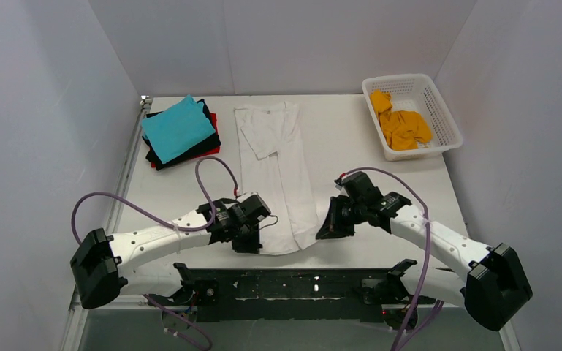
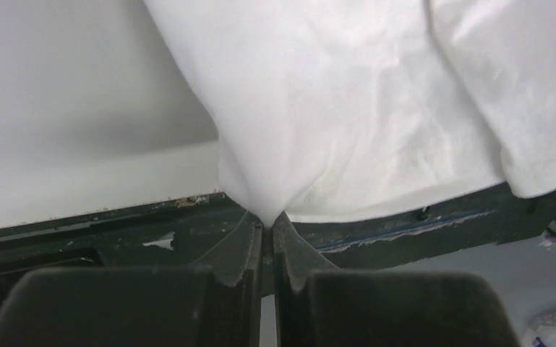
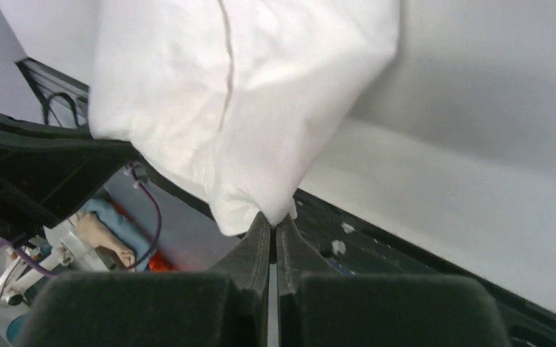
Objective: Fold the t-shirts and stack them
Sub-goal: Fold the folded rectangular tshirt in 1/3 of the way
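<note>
The white t-shirt (image 1: 276,172) lies lengthwise down the table's middle, its sides folded in, collar at the far end. My left gripper (image 1: 248,245) is shut on its near left hem corner; the left wrist view shows the cloth (image 2: 347,108) pinched at the fingertips (image 2: 268,223). My right gripper (image 1: 327,231) is shut on the near right hem corner; the right wrist view shows the cloth (image 3: 224,94) bunched at the fingertips (image 3: 274,220). A folded stack with the teal shirt (image 1: 177,129) on top of black and red ones sits at the far left. The orange shirt (image 1: 402,126) lies crumpled in the basket.
The white lattice basket (image 1: 444,121) stands at the far right of the table. White walls close in the left, back and right sides. The dark base rail (image 1: 292,285) runs along the near edge under the shirt's hem.
</note>
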You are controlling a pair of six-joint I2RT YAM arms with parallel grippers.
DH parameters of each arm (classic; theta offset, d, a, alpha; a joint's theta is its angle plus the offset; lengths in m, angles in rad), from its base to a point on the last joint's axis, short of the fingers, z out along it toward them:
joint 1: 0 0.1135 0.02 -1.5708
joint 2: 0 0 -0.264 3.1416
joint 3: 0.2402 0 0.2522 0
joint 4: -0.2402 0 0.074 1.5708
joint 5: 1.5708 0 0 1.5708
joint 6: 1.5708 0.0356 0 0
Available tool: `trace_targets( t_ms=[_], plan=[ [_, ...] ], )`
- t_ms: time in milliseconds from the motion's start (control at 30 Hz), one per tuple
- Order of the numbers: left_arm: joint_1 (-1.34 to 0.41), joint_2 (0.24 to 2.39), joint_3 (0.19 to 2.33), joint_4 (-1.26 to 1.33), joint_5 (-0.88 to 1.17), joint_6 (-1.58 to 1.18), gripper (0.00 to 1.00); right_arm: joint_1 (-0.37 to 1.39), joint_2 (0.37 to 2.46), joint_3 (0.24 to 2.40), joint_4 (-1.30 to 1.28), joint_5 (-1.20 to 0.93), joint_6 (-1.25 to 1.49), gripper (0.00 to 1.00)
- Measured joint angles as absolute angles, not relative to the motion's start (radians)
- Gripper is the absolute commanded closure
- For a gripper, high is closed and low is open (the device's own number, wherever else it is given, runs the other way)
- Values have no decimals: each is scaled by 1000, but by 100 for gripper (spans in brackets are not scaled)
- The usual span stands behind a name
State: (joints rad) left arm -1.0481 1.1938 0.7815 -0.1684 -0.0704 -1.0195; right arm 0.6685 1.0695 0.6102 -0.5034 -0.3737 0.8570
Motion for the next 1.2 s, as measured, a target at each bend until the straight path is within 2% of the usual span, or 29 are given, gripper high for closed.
trace_targets(
  t_ms=[167,333,733,1200],
  plan=[
    [-907,1223,881,-204,-83,-959,100,645,1187,812,-506,-323,823,99],
    [-746,1353,1019,-232,-63,-881,100,588,1341,1018,-508,-290,778,99],
    [-496,1620,1339,-291,-14,-773,100,484,1700,1396,-544,-294,691,99],
    [-367,1920,1587,-291,68,-702,98,429,1959,1629,-548,-301,641,99]
  ],
)
